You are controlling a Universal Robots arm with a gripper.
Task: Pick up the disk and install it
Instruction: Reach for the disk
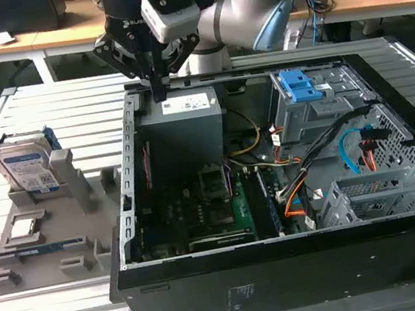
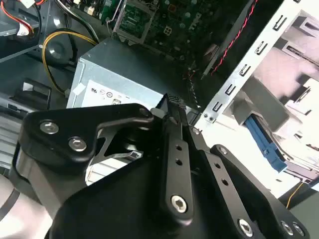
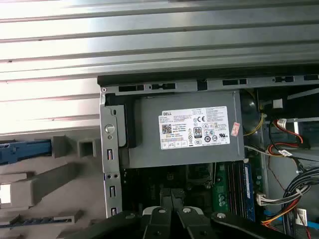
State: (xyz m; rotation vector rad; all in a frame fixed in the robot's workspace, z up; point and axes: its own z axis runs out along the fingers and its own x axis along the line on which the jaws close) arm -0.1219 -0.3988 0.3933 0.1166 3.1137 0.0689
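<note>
Open PC case [image 1: 288,276] up front, gripper [image 1: 159,92] hanging over its power supply [image 1: 183,120], clamped closed with nothing in it, disk [image 1: 28,168] well apart, standing upright in the grey holder [image 1: 42,250] on the worktop [image 1: 51,101], presumably for easy grabbing.

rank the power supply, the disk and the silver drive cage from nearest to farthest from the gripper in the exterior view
1. power supply: directly beneath the gripper, in the far corner of the case.
2. disk: standing in the grey holder, outside the case on the exterior view's left.
3. silver drive cage: the case's near corner, on the exterior view's right.
</note>
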